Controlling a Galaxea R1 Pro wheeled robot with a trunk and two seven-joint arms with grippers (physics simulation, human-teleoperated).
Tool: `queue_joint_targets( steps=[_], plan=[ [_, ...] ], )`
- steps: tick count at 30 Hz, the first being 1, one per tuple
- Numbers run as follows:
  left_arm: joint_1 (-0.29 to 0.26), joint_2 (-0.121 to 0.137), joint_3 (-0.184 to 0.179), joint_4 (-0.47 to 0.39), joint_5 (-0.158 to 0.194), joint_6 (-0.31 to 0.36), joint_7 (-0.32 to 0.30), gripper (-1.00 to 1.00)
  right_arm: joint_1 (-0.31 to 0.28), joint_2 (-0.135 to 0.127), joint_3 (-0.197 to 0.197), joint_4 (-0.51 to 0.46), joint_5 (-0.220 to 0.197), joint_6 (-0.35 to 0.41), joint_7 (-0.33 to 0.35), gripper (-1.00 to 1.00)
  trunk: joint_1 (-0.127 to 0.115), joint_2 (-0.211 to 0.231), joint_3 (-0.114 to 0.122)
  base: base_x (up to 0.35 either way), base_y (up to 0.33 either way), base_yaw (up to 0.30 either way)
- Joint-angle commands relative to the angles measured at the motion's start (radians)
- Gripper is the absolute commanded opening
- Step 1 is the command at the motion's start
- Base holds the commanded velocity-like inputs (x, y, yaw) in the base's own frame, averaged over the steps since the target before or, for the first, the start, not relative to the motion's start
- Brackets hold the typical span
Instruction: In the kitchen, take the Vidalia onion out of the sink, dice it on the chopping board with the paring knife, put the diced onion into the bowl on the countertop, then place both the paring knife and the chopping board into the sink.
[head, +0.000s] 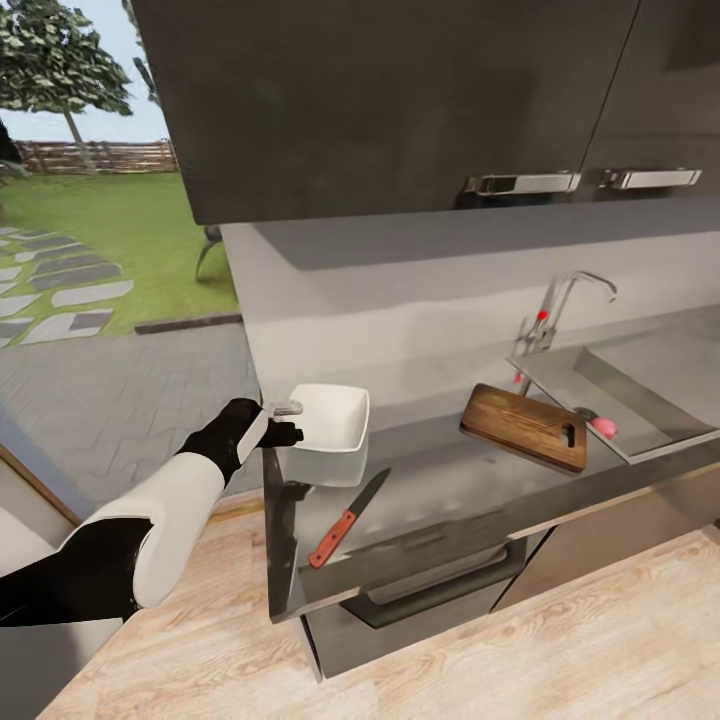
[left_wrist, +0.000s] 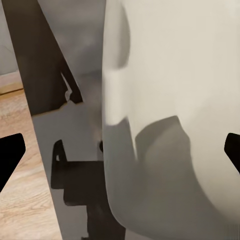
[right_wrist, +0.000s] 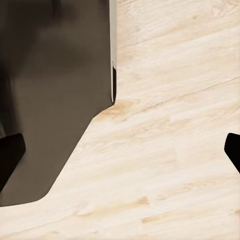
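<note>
The white bowl (head: 330, 420) sits near the left end of the grey countertop (head: 440, 480). My left gripper (head: 282, 421) is at its left rim, open, and the bowl's wall (left_wrist: 175, 100) lies close between the spread fingertips (left_wrist: 11, 155). The paring knife (head: 345, 521) with its red-orange handle lies in front of the bowl. To the right, the brown chopping board (head: 525, 427) rests beside the sink (head: 640, 395). A pinkish onion (head: 603, 427) lies at the sink's near corner. My right gripper (right_wrist: 120, 155) is open over the wood floor.
A chrome tap (head: 565, 300) with a red dot stands behind the sink. Dark upper cabinets (head: 400, 100) hang above the counter. An oven handle (head: 440, 590) sits below the counter front. Beyond the counter's left end the room opens onto a paved yard (head: 110, 400).
</note>
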Motion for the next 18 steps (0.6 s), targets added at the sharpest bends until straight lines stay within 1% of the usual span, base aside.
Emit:
queue_joint_targets(
  steps=[1,6,7,18],
  plan=[
    [-0.001,-0.001,0.004,-0.001,0.002,0.005,0.005,1.0,-0.001,0.0,0.0,0.001,-0.001,-0.004,-0.002,1.0,0.0,-0.002,-0.003,0.0,0.0,0.0],
    [-0.001,-0.001,0.004,-0.001,0.002,0.005,0.005,1.0,-0.001,0.0,0.0,0.0,-0.001,-0.004,-0.002,1.0,0.0,-0.002,-0.004,0.0,0.0,0.0],
    [-0.001,-0.001,0.004,-0.001,0.002,0.005,0.005,-1.0,-0.001,0.0,0.0,0.0,-0.001,-0.004,-0.002,1.0,0.0,-0.002,-0.004,0.0,0.0,0.0],
    [-0.001,-0.001,0.005,-0.003,0.002,0.005,0.002,-1.0,-0.001,0.0,0.0,0.001,-0.001,-0.004,-0.002,1.0,0.0,-0.002,-0.004,0.0,0.0,0.0]
  ],
)
